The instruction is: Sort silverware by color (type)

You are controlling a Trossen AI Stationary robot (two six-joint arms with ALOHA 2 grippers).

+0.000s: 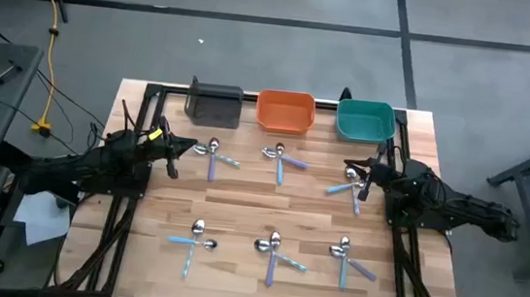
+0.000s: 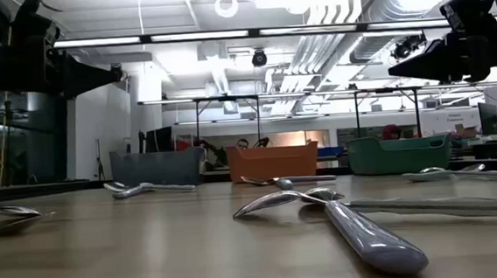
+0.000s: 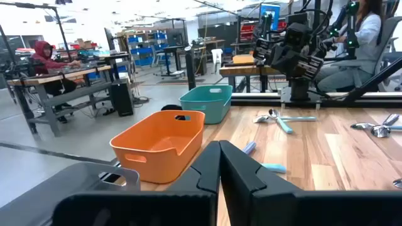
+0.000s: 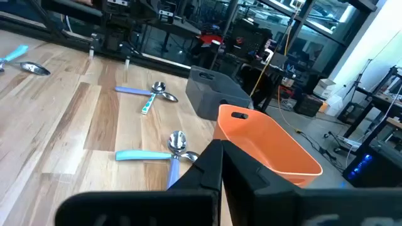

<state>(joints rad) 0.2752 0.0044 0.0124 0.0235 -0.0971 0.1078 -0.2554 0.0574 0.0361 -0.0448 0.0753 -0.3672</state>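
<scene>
Wooden table point(image 1: 240, 205) carries all the silverware point(image 1: 273, 247) in 6 small clusters of crossed spoons; none lies in a bin. Taking the orange bin point(image 1: 284, 111) at the far edge as landmark: the grey bin point(image 1: 215, 103) stands just to its left and the teal bin point(image 1: 364, 120) just to its right. 3 clusters lie in a row just in front of the bins, 1 of them directly in front of the orange bin point(image 1: 280, 160); 3 more lie well forward of it, near the front edge.

Left gripper point(image 1: 175, 150) hangs forward and left of the orange bin, beside the cluster in front of the grey bin point(image 1: 216, 155), fingers pressed together, holding nothing. Right gripper point(image 1: 364, 173) hangs forward and right of the orange bin, over the cluster in front of the teal bin point(image 1: 351, 188), fingers likewise together and empty.

Risks, as judged:
1. Handles cross within each cluster, so a grasp may lift or drag 2 spoons at once.
2. Handle colours are close pastels; a light blue spoon could be binned with blue.
3. Slim handles lie flat on the wood; fingers must open before descending, or they will push a spoon aside.
4. Both arms work near the orange bin and could obstruct each other.
</scene>
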